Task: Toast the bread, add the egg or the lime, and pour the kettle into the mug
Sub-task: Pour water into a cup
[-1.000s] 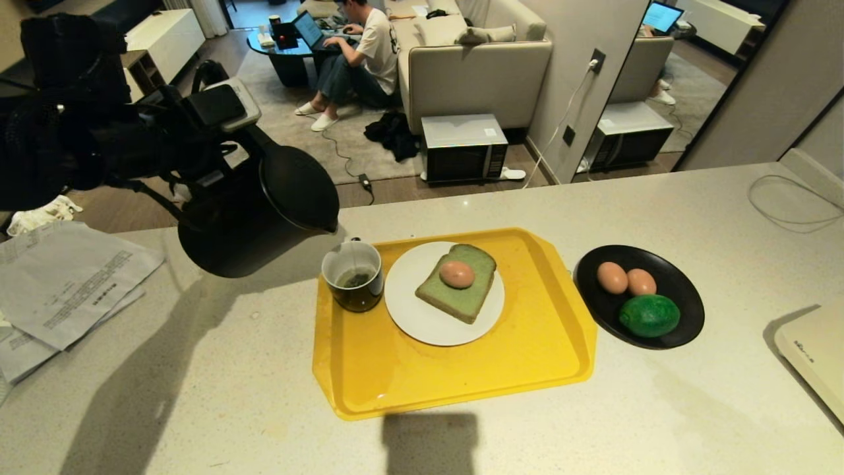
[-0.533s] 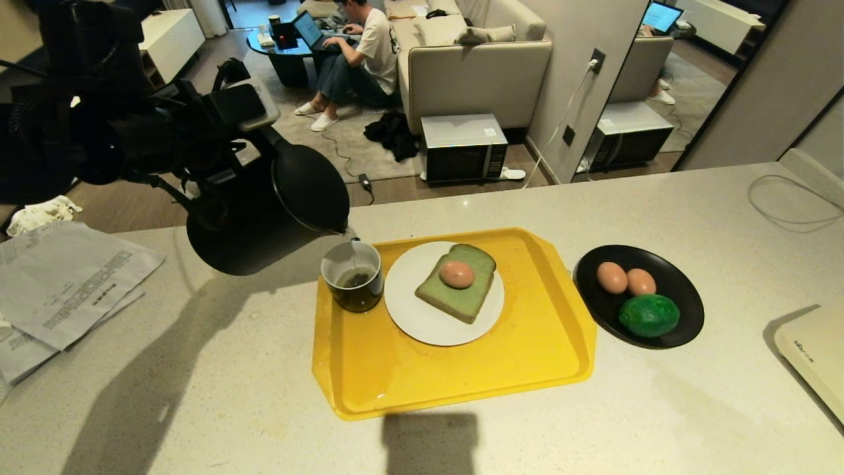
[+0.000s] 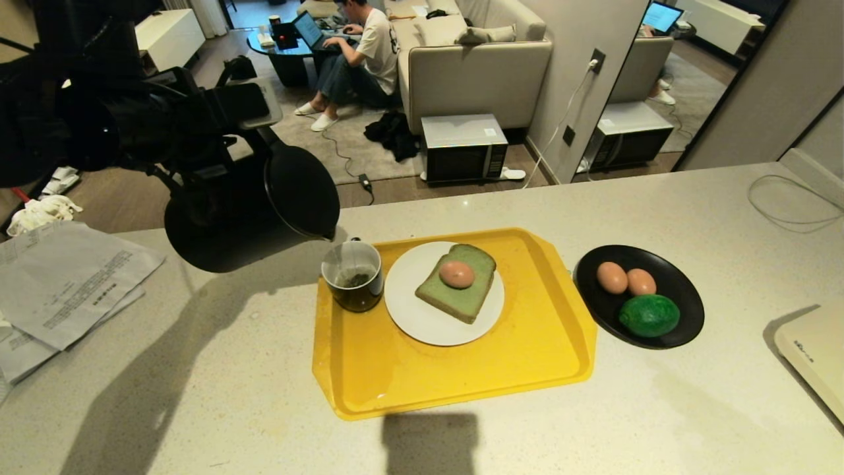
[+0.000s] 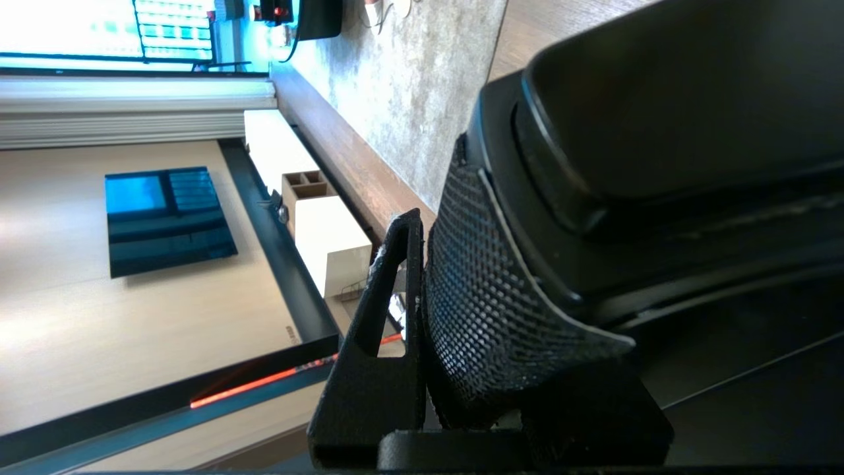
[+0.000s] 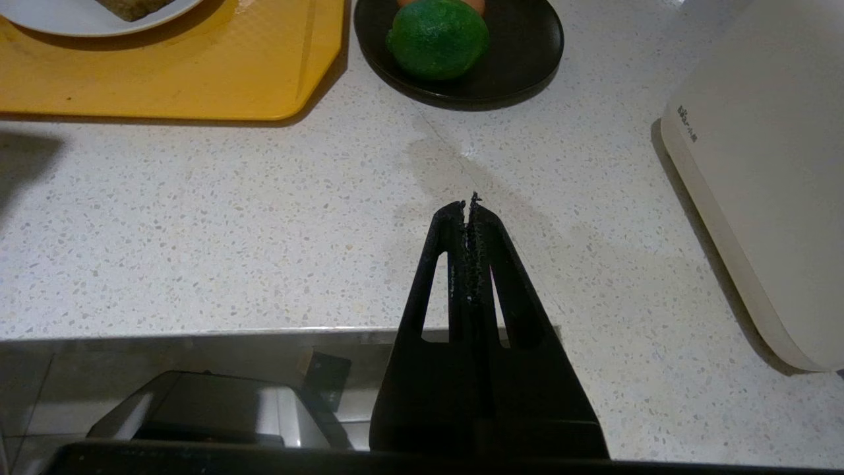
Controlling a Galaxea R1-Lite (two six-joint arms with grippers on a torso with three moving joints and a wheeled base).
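My left gripper (image 3: 210, 129) is shut on the side handle (image 4: 501, 290) of the black kettle (image 3: 250, 211) and holds it in the air, tipped far over. Its spout (image 3: 328, 235) hangs just above and to the left of the dark mug (image 3: 353, 276) on the yellow tray (image 3: 428, 376); no stream shows. The green bread (image 3: 469, 298) lies on a white plate (image 3: 415, 316) with an egg (image 3: 456, 274) on top. The lime (image 3: 649, 315) sits in a black dish (image 3: 686, 310). My right gripper (image 5: 468, 204) is shut and empty near the counter's front edge.
Two more eggs (image 3: 612, 277) lie in the black dish beside the lime. A white appliance (image 3: 817, 349) stands at the counter's right edge and loose papers (image 3: 66, 284) lie at the left. A person sits on the floor beyond the counter.
The kettle swung right until its spout stood over the mug, then drew back left and tipped flatter. The right arm has not moved.
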